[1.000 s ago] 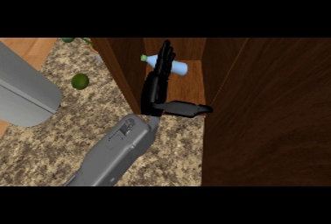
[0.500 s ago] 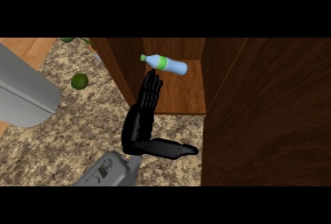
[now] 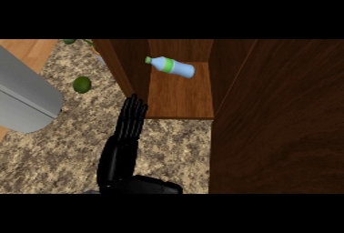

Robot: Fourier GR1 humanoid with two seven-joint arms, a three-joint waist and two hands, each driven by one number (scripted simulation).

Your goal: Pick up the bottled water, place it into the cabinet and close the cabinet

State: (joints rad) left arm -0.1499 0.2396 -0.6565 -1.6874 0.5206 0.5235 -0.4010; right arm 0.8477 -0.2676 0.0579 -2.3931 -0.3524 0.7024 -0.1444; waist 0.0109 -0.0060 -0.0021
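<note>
The bottled water, pale blue with a green cap and band, lies on its side at the back of the cabinet's wooden shelf. My left hand is open on the counter in front of the cabinet. Its straight fingers point up the view and end at the shelf's front left corner, well short of the bottle. The thumb sticks out to the right at the lower edge. The cabinet door stands open as a wide dark panel on the right. My right hand does not show.
A speckled stone counter fills the lower left. A large grey object sits at the left edge, with a green lime beside it. The cabinet's left wall rises just above my fingertips.
The hand was up at the bottle a second ago. It has let go and drawn back down out of the cabinet. The bottle stays lying on the shelf.
</note>
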